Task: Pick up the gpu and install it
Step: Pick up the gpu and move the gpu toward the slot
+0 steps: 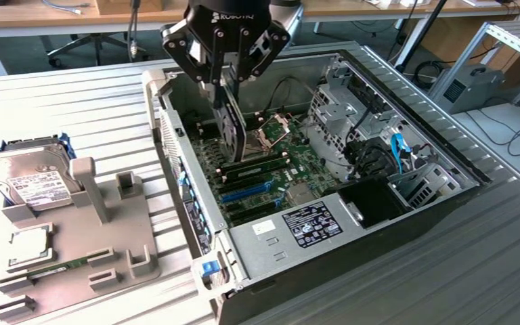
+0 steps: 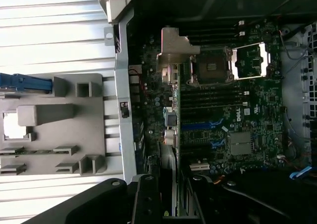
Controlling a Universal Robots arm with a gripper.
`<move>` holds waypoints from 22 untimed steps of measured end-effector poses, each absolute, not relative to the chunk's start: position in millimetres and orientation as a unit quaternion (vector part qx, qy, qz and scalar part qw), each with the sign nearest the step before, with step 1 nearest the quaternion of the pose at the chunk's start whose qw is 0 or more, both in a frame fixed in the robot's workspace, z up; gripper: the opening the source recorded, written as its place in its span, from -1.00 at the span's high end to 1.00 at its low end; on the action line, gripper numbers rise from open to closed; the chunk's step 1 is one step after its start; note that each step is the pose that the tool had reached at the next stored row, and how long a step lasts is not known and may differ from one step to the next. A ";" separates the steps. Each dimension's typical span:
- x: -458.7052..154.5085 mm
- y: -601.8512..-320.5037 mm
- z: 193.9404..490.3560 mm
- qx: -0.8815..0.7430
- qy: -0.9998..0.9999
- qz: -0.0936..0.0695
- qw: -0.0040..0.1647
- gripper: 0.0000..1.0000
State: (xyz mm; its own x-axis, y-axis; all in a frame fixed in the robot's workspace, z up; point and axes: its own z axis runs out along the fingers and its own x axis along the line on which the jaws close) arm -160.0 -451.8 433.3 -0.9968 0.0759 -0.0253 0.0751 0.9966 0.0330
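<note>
Here, the gripper (image 1: 223,84) hangs over the open computer case (image 1: 351,237), its fingers pinching the top edge of the gpu (image 1: 231,128) between them. The gpu hangs upright, black face showing, its lower part down inside the case over the motherboard (image 1: 283,152); whether its bottom edge touches the board cannot be told. In the wrist view the gripper (image 2: 173,204) looks down along the gpu (image 2: 171,53), seen edge-on, with the silver bracket at its far end close to the case's rear wall. Just beside the gpu sits the open processor socket (image 1: 273,128), and nearer the front of the board lie the blue slots (image 1: 242,191). The case lies on its side on the slatted metal counter (image 1: 70,101). Well apart from it, toward the exterior view's left, a grey holder (image 1: 106,250) rests on the counter. It carries a silver hard drive (image 1: 30,179) with a white label at its far end, a square processor chip (image 1: 30,244) in the middle, and a narrow green memory stick (image 1: 57,267) near its front edge.
</note>
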 end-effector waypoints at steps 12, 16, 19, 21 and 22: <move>-152.1 -451.8 428.4 0.038 0.999 0.016 0.013 0.48; -149.4 -451.8 427.4 0.038 0.999 0.016 0.013 0.48; -147.5 -451.8 426.8 0.038 0.999 0.016 0.013 0.48; -146.4 -451.8 426.4 0.038 0.999 0.016 0.013 0.48; -145.9 -451.8 426.2 0.038 0.999 0.016 0.013 0.48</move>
State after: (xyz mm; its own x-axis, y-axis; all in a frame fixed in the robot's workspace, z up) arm -145.9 -451.8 426.2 -0.9968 0.0760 -0.0254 0.0751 0.9966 0.0331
